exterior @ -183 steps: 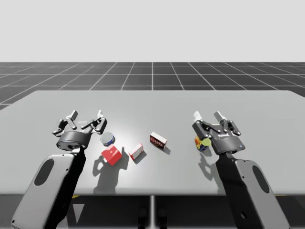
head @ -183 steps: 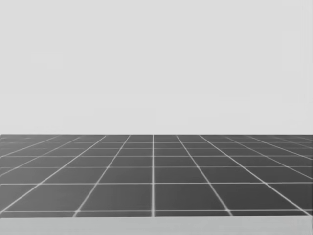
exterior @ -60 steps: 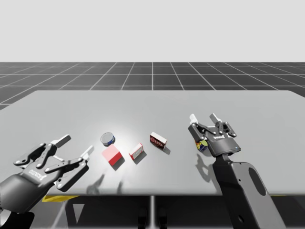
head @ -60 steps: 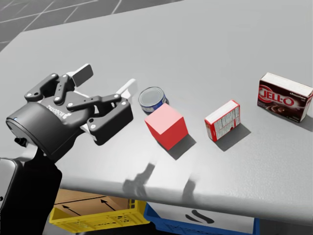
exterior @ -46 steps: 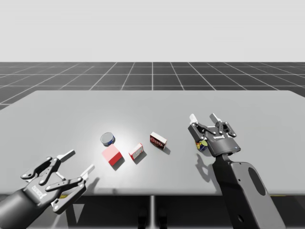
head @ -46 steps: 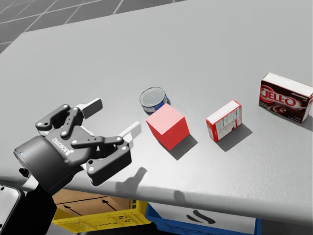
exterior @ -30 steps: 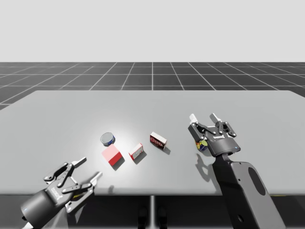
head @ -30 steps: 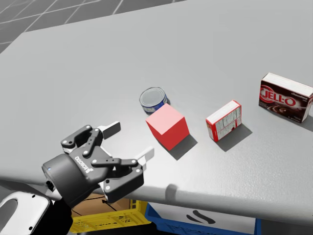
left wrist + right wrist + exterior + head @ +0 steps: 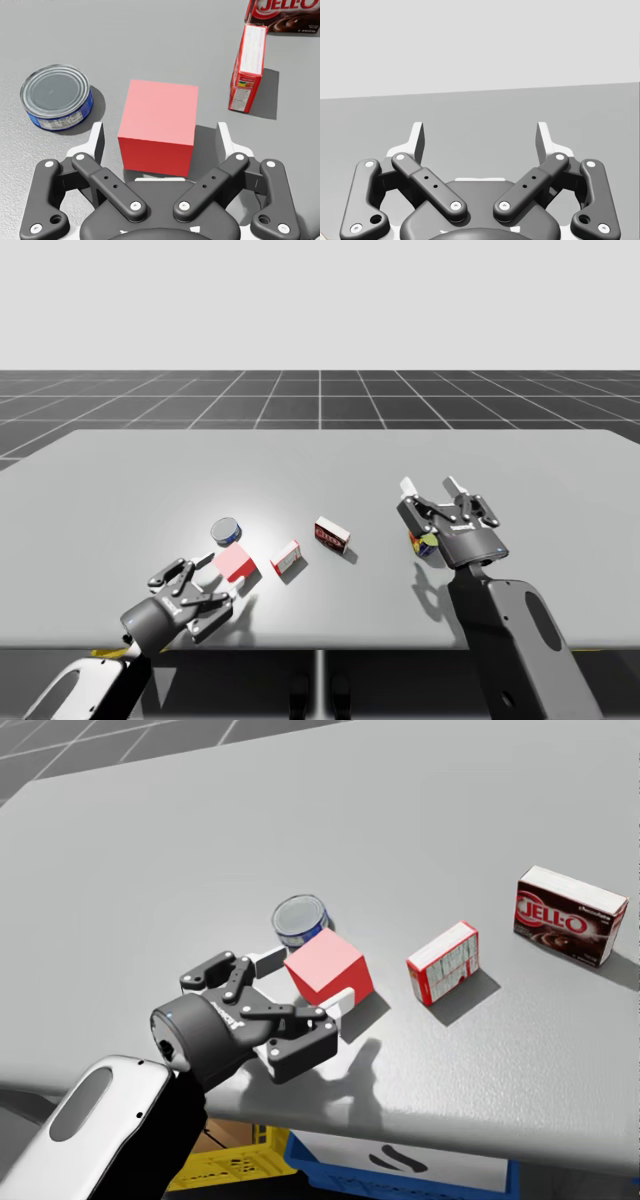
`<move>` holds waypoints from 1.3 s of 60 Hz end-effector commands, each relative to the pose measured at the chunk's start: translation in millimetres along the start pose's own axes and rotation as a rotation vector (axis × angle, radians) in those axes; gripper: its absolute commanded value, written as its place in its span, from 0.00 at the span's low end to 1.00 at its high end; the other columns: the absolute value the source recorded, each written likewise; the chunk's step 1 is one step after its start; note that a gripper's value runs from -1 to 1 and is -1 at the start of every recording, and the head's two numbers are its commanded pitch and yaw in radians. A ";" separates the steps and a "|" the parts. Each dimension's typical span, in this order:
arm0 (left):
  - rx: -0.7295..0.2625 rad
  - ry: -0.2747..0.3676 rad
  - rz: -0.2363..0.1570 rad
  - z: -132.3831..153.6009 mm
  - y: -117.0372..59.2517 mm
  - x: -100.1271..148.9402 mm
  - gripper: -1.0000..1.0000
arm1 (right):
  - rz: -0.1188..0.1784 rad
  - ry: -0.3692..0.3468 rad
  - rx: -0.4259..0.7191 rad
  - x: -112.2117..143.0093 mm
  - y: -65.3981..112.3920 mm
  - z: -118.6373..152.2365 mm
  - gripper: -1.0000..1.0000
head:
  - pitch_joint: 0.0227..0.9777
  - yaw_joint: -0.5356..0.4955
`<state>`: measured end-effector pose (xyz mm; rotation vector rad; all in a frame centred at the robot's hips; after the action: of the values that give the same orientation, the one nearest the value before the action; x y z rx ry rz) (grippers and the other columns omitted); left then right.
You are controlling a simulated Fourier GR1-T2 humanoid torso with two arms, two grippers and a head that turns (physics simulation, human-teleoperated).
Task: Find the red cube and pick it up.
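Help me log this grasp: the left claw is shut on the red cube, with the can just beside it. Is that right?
Not quite. The left claw is open, not shut: the left wrist view shows the cube between its fingers with a gap on each side. The can is beside the cube, as you said.

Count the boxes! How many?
2: a red-and-white box beside the red cube, a dark brown box past it. A colourful thing behind my right gripper is half hidden.

Am seeing cube (image 9: 157,125) red, can (image 9: 56,102) blue with silver lid, narrow box (image 9: 248,67) red-white, wide box (image 9: 568,915) brown-white, table (image 9: 200,850) grey.
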<state>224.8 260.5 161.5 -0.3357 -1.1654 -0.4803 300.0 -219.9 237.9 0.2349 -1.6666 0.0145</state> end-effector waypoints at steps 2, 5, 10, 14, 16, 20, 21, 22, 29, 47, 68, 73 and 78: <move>0.001 0.011 0.012 -21.6 2.6 4.8 0.00 | -0.003 -0.006 -0.003 2.0 -1.3 0.8 0.00 | 0.92 0.86; -0.002 0.015 0.012 -27.2 2.9 5.0 0.00 | -0.003 -0.007 -0.004 2.5 -1.4 1.0 0.00 | 0.92 0.85; -0.007 0.030 0.010 -34.9 2.0 3.8 0.00 | -0.005 -0.010 -0.005 3.3 -1.9 1.3 0.00 | 0.92 0.85; -0.008 0.040 0.001 -38.8 0.9 2.6 0.00 | -0.005 -0.011 -0.006 3.7 -2.2 1.5 0.00 | 0.91 0.85; -0.008 0.040 0.001 -38.9 0.8 2.5 0.00 | -0.005 -0.011 -0.007 3.8 -2.2 1.6 0.00 | 0.91 0.85; -0.006 0.043 -0.009 -39.7 0.4 0.5 0.34 | -0.007 -0.015 -0.007 5.0 -2.7 1.9 0.00 | 0.91 0.85; -0.011 0.043 -0.003 -39.7 0.5 0.1 0.52 | -0.007 -0.016 -0.007 5.2 -3.0 1.7 0.00 | 0.91 0.85; -0.012 0.045 -0.003 -39.6 0.4 -0.3 0.96 | -0.007 -0.016 -0.007 5.4 -3.2 1.6 0.00 | 0.91 0.84; -0.022 0.061 -0.013 -37.4 -0.6 -5.5 1.00 | -0.009 -0.017 -0.008 6.1 -3.6 1.9 0.00 | 0.89 0.84; -0.045 0.068 -0.030 -35.7 -4.5 -7.6 1.00 | -0.007 -0.021 -0.013 6.8 -5.0 1.8 0.00 | 0.62 0.85; -0.046 0.070 -0.069 -34.2 -10.3 -5.7 1.00 | 0.005 -0.021 -0.022 7.4 -7.7 1.0 0.00 | 0.45 0.87; -0.038 0.050 -0.112 -26.5 -15.0 8.0 1.00 | 0.010 0.001 -0.054 6.6 -10.5 -0.1 0.00 | 0.45 0.87; -0.032 0.019 -0.139 -17.4 -16.7 25.7 1.00 | 0.016 0.006 -0.056 6.7 -12.0 -0.6 0.00 | 0.44 0.87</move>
<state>246.3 243.3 162.1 -0.2143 -1.1587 -0.5046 300.3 -229.1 244.3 0.1990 -1.6739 -0.0119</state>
